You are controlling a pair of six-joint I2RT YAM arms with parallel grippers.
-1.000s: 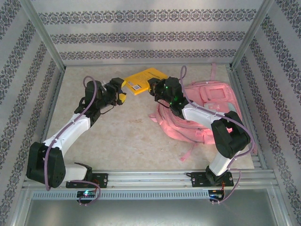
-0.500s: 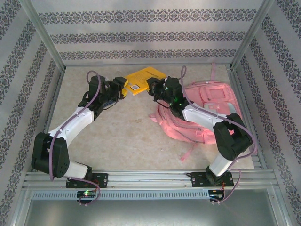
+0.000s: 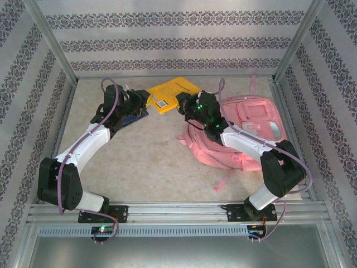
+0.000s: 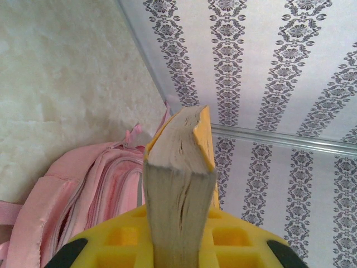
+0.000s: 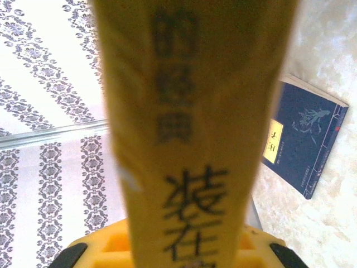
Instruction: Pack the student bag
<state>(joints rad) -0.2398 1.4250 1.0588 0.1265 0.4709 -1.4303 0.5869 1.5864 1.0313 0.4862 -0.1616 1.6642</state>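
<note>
Here left pincer [image 3: 144, 106] and right pincer [image 3: 181, 105] clamp the yellow book [image 3: 172, 91].

This is a robotics lab test cell, a built enclosure rather than a lived-in room. Two white-and-black machine arms, the left arm [image 3: 83, 144] and the right arm [image 3: 240, 139], are bolted to an aluminium rail [image 3: 178, 210] at the 6 o'clock edge of the counter [image 3: 139, 162], with a slotted cable duct [image 3: 178, 230] just beside it. Bare aluminium posts [image 3: 53, 44] frame the marbled surface. Panels of grey-patterned striped wallpaper [image 3: 167, 42] close it in at 9, 12 and 3 o'clock, like a staged backdrop. School props sit inside: a pink student bag [image 3: 256, 111] towards 3 o'clock and a dark blue book [image 5: 304, 142] lying flat.
</note>
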